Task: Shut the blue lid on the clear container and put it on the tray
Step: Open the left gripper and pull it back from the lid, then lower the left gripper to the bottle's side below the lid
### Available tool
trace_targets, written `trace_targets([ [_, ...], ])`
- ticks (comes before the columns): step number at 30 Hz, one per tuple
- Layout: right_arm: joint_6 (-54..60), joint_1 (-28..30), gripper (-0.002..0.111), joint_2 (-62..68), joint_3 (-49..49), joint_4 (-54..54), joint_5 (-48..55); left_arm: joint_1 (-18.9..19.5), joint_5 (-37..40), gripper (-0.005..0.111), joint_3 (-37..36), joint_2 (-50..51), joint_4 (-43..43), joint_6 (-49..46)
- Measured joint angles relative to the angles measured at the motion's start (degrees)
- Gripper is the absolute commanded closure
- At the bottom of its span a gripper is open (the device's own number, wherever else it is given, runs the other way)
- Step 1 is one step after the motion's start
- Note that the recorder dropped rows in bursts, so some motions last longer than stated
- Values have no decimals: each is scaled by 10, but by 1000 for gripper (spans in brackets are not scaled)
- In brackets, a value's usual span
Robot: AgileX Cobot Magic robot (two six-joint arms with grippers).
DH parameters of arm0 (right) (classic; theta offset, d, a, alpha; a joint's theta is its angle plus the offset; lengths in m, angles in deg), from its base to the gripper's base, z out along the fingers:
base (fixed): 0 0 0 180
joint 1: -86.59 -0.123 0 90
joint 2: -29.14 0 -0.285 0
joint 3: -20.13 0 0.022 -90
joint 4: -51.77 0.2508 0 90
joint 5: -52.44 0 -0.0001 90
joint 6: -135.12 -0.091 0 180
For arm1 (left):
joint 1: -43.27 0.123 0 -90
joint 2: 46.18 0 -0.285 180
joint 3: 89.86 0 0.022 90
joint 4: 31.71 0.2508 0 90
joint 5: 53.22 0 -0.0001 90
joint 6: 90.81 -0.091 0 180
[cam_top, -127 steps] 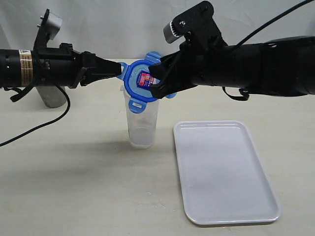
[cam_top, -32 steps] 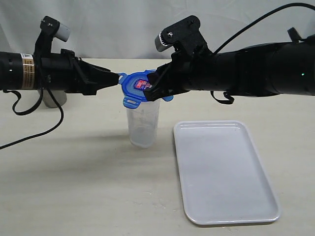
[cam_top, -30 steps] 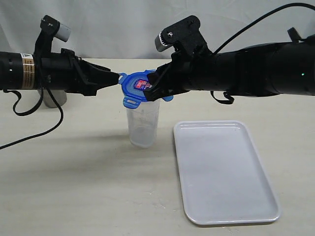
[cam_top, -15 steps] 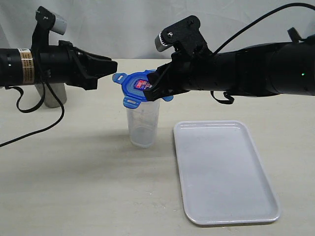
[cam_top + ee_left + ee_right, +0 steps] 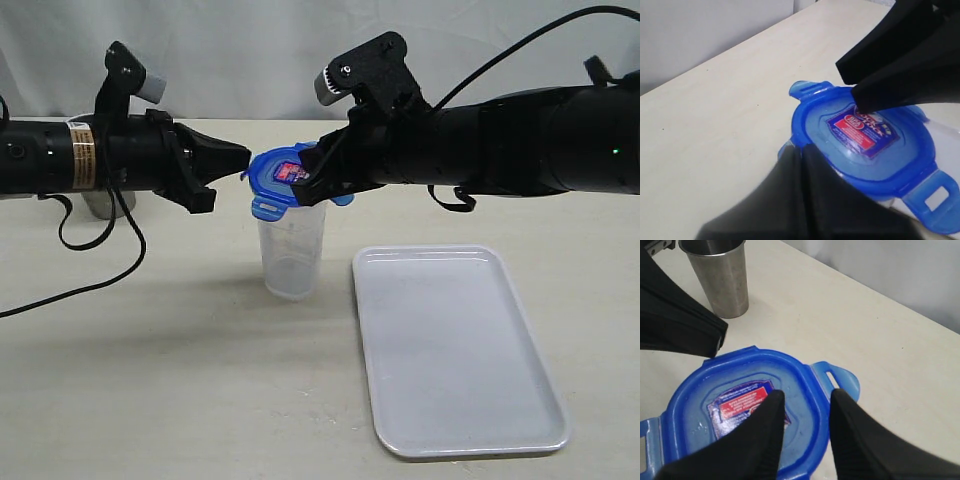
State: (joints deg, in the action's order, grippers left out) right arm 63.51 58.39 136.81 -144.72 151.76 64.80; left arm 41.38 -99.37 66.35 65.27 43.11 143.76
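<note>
1. The lid [image 5: 283, 177] sits tilted on top of the container [image 5: 291, 250], left of the tray [image 5: 455, 345] – not yet snapped flat, we judge.
2. Left claw [image 5: 238, 160] – jaws pressed together, tip at the lid's left edge, just beside or touching; we cannot tell which.
3. Right claw [image 5: 318, 172] – jaws part spread, resting on the lid's right half; whether it pinches, we cannot tell.
4. Both arms lie nearly level, reaching inward from opposite sides.

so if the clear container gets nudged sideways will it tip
Probably fairly easily: the clear container is tall, narrow and looks empty, so likely light. With the blue lid and both grippers up top, any sideways push acts high.
</note>
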Motion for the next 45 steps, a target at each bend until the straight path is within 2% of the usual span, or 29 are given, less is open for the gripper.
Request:
trace_targets([
  [8, 0, 0, 78, 0, 0, 0, 0, 1, -28, 107, 0, 2, -10, -3],
  [11, 0, 0, 78, -3, -1, -2, 0, 20, -72, 107, 0, 3, -31, -5],
  [14, 0, 0, 78, -24, -8, -2, 0, 40, -80, 107, 0, 3, -32, -5],
  [17, 0, 0, 78, -36, -9, -2, 9, 44, -83, 107, 0, 3, -30, -5],
  [19, -1, 0, 78, -40, -9, -6, 52, 44, -89, 107, 0, 3, -10, -5],
  [20, -9, -2, 78, -40, -9, -18, 61, 45, -89, 107, 0, 3, -1, -5],
  [25, -190, -45, 78, -33, -9, -266, -6, 63, -90, 107, 0, 3, 24, -6],
  [26, -206, -46, 78, -33, -9, -283, -10, 64, -90, 107, 0, 3, 24, -6],
  [38, -240, -47, 78, -7, -14, -309, -22, 66, -96, 107, 0, 3, 48, -7],
  [41, -242, -47, 78, -6, -14, -308, -22, 66, -128, 106, 0, 3, 86, -51],
  [45, -244, -47, 78, -6, -14, -308, -22, 66, -180, 95, 0, 3, 115, -120],
])
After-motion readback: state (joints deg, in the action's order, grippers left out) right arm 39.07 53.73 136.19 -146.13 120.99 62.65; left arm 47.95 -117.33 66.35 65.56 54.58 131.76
